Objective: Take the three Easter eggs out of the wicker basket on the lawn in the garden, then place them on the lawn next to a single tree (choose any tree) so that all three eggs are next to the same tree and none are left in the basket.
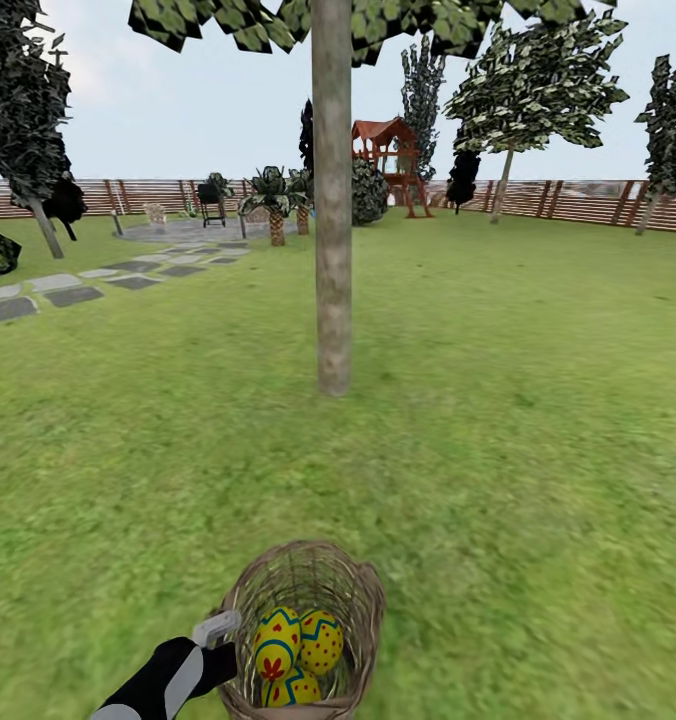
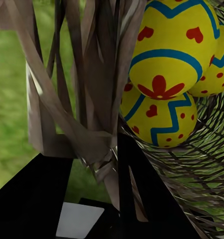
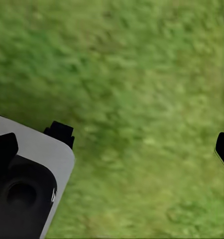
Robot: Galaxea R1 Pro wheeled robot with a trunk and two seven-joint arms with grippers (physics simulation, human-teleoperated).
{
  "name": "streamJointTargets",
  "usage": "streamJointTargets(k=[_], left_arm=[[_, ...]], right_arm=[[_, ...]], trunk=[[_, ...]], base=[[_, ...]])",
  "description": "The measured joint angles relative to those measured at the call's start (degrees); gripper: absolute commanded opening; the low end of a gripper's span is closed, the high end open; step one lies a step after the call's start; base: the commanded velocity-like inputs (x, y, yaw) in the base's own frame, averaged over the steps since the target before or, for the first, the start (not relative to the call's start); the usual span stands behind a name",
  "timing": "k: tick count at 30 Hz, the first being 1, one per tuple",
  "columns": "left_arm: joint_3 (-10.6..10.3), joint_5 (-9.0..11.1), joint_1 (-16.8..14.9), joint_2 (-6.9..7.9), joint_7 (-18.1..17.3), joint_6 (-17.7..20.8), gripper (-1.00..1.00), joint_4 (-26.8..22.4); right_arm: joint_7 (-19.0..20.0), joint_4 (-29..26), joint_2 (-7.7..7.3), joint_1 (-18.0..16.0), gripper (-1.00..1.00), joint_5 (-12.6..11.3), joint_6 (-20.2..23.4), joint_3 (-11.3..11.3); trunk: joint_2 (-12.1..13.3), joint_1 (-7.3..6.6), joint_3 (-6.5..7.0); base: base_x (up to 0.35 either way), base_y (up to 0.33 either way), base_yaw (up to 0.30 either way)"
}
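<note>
Left gripper clamps the braided rim of the wicker basket at the basket's 9 o'clock side, its dark fingers closed on either side of the woven wall in the left wrist view, so the basket appears to be carried by that edge. Three Easter eggs sit bunched in the bottom, yellow with red flowers and blue zigzags, pressed against one another and against the lattice. The basket hangs at 6 o'clock in the head view, over the lawn, with the pale mottled tree standing well apart at 12 o'clock. Right gripper hangs spread wide over bare grass, holding nothing. The wicker looks light and springy, likely to flex and tilt when held by one side, so the eggs may roll. The eggs themselves seem smooth, hard and rounded, probably prone to slip from the pads; a pinch across the middle of the topmost egg looks the safest hold
</note>
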Motion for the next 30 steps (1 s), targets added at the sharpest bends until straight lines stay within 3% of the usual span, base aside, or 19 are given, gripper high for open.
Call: streamJointTargets(k=[30], left_arm=[[0.01, 0.02, 0.0, -0.07, -0.03, 0.0, -1.0, 0.0]], right_arm=[[0.0, -0.08, -0.09, 0.0, 1.0, 0.28, -0.1, -0.01]], trunk=[[0.0, 0.0, 0.0]], base=[[0.322, 0.0, 0.0]])
